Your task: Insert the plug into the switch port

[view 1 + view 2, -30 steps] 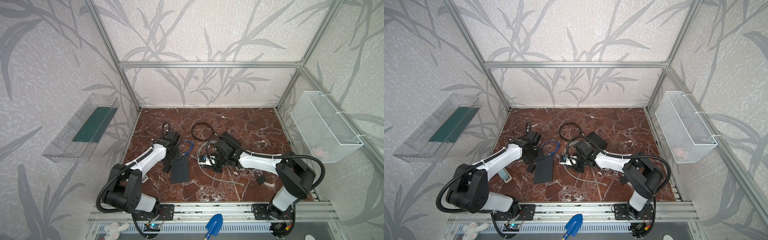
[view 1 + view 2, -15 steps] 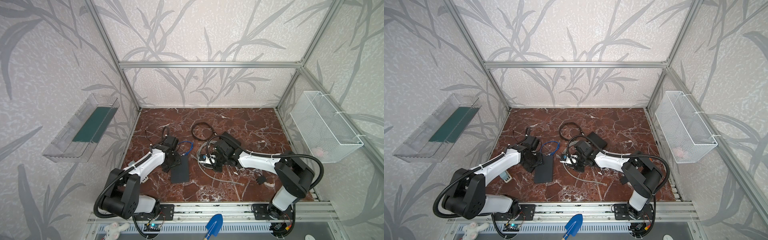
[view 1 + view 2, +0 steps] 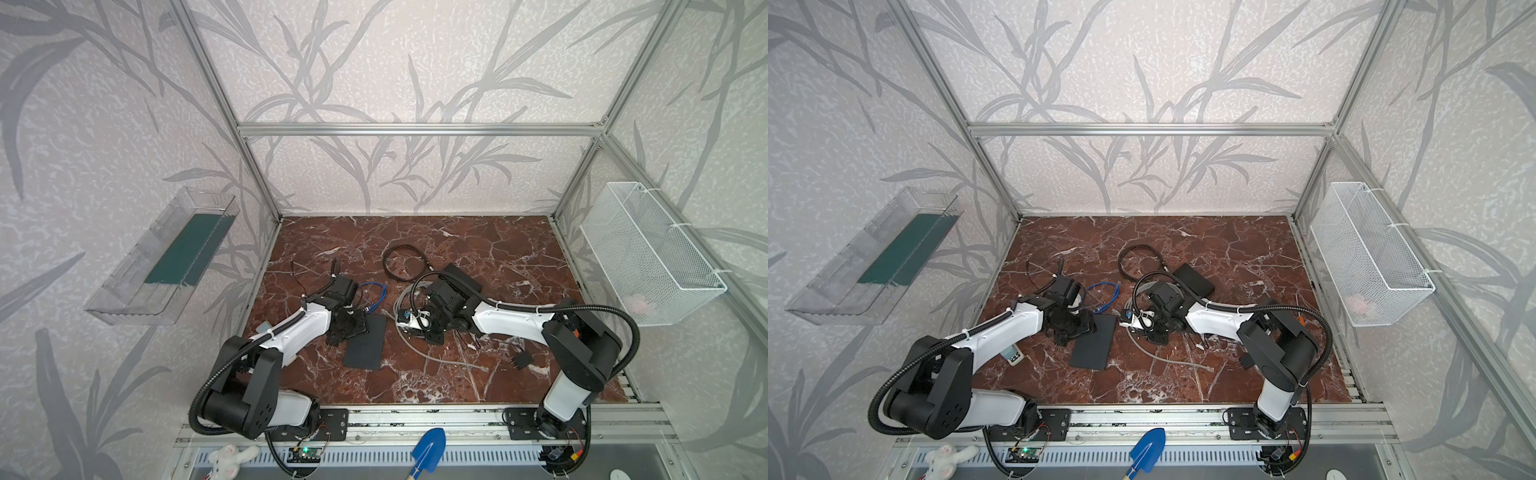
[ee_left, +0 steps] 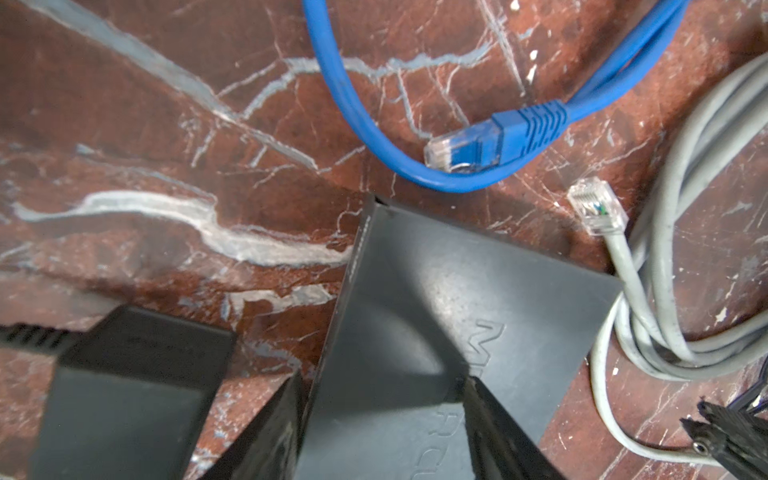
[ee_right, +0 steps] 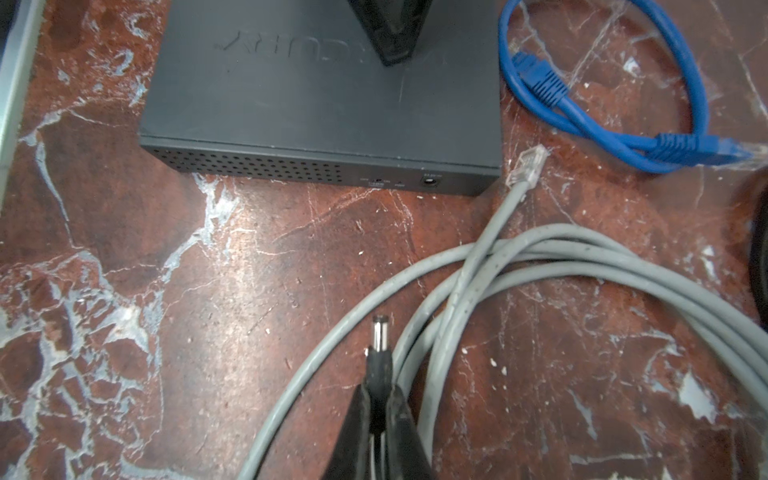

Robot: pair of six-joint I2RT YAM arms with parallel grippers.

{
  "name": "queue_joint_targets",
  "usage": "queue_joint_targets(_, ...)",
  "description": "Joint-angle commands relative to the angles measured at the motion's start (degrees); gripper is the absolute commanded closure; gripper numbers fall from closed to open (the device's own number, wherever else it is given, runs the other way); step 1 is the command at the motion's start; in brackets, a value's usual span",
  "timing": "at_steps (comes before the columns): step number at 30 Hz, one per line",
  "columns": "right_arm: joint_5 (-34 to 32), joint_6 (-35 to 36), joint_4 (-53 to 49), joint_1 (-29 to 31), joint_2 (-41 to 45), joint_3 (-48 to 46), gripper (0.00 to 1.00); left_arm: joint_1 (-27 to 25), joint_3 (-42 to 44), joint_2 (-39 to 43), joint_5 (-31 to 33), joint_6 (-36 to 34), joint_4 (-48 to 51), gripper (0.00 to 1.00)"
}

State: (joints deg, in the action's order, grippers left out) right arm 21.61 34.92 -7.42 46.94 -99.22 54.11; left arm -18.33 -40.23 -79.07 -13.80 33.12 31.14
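A small black oblong box lies behind my right wrist. The plug (image 5: 380,345), a black barrel plug with a metal tip, is clamped in my right gripper (image 5: 379,399) (image 3: 415,322), which is shut on it. The tip points at a round socket (image 5: 430,181) on the side of the switch, a larger flat dark grey box (image 5: 311,104) (image 3: 365,345) with embossed lettering. My left gripper (image 4: 380,378) (image 3: 353,328) is open over that grey box (image 4: 519,291), one finger beside its long edge and the other above its top.
A blue network cable (image 4: 519,129) (image 5: 602,116) and a looped grey network cable (image 5: 582,257) (image 4: 665,249) lie by the grey box. A black cable coil (image 3: 405,259) sits behind, a tiny two-pin adapter (image 3: 521,359) at the right. A mesh basket (image 3: 648,257) hangs on the right wall.
My left gripper has come forward and down from beside the blue cable onto the far end of the grey box. The right gripper with the plug has barely moved.
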Motion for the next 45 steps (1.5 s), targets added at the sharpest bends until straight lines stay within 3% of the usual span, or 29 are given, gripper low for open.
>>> queue_joint_targets(1, 1.92, -1.13, -2.52, 0.25, -1.68, 2.78, 0.9, -1.15, 1.29, -1.24, -6.6, -1.81, -1.66, 0.38)
queue_joint_targets(4, 3.45, -3.87, -5.99, 0.34, -3.54, 6.3, 0.9, -2.79, -0.07, -2.68, -8.93, -3.25, -1.51, 0.39)
queue_joint_targets(9, 6.21, -9.87, -7.0, 1.46, -3.63, 7.35, 0.9, -2.79, -1.72, -3.55, -3.68, -3.91, 2.48, 0.38)
queue_joint_targets(21, 8.29, -18.17, -8.56, 1.57, -6.72, 7.66, 0.9, -2.67, -4.85, -4.71, -3.93, -4.17, 0.79, 0.36)
queue_joint_targets(35, 3.96, -21.26, -5.7, 1.39, -10.88, 9.09, 0.92, -2.69, -5.91, -7.48, -4.7, -8.29, -1.07, 0.36)
queue_joint_targets(45, 1.91, -22.57, -9.78, 0.0, -12.46, 12.47, 0.93, -2.76, -6.0, -7.99, -4.95, -8.61, -1.47, 0.36)
